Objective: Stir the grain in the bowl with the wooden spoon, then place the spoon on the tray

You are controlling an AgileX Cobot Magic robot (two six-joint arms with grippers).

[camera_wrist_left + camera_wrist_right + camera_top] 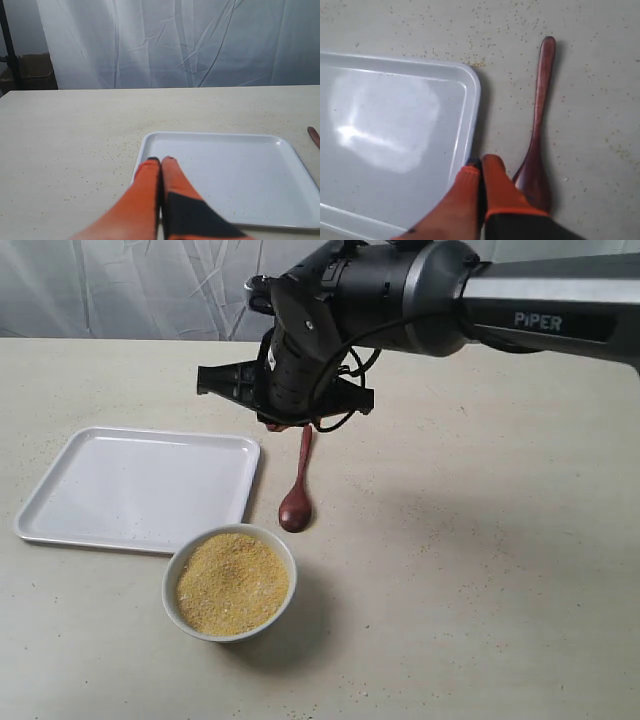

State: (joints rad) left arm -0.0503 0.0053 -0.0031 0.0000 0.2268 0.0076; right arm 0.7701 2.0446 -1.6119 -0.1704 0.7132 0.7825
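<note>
The wooden spoon [297,502] lies flat on the table, between the tray [140,485] and bare table, just behind the bowl [230,581]. The white bowl holds a heap of yellow grain [232,583]. My right gripper [285,425] hangs over the spoon, reaching in from the right. Its orange fingers are shut with nothing between them [481,162], beside the spoon's wider end [536,180] and next to the tray's rim [472,115]. The left gripper [161,160] is shut and empty above the table, away from the tray.
Loose grains are scattered on the beige table around the tray. A white curtain [175,40] hangs behind the table. The spoon's tip [314,136] shows to the right of the tray in the left wrist view.
</note>
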